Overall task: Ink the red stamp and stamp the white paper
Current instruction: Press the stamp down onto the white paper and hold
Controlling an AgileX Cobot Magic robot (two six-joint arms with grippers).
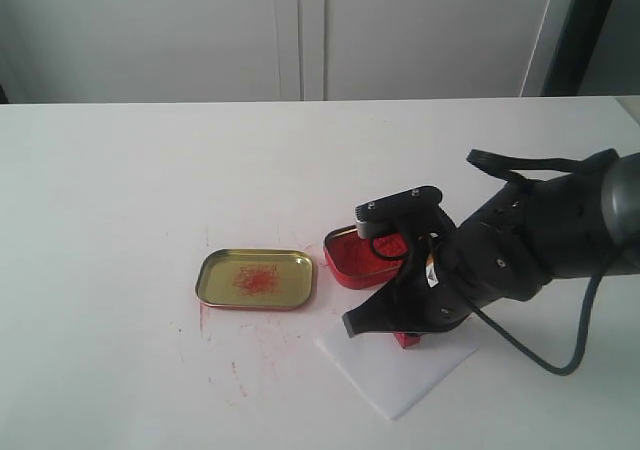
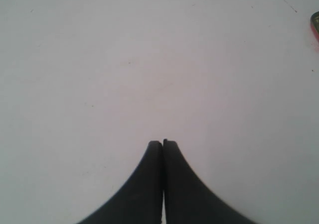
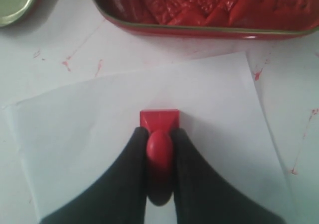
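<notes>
My right gripper [image 3: 159, 133] is shut on the knob of the red stamp [image 3: 159, 120], whose square base sits on the white paper [image 3: 89, 134]. In the exterior view the red stamp [image 1: 406, 339] peeks out under my right gripper [image 1: 400, 322] near the far edge of the white paper [image 1: 400, 375]. The open red ink tin [image 1: 362, 260] lies just behind the paper; its red pad [image 3: 199, 5] fills the far side of the right wrist view. My left gripper [image 2: 163, 142] is shut on nothing above bare white tabletop and does not show in the exterior view.
The gold tin lid [image 1: 256, 277], smeared with red ink, lies left of the ink tin. Red ink smudges [image 1: 235, 370] mark the tabletop near the lid and around the paper. A black cable [image 1: 540, 355] loops from the right arm over the table.
</notes>
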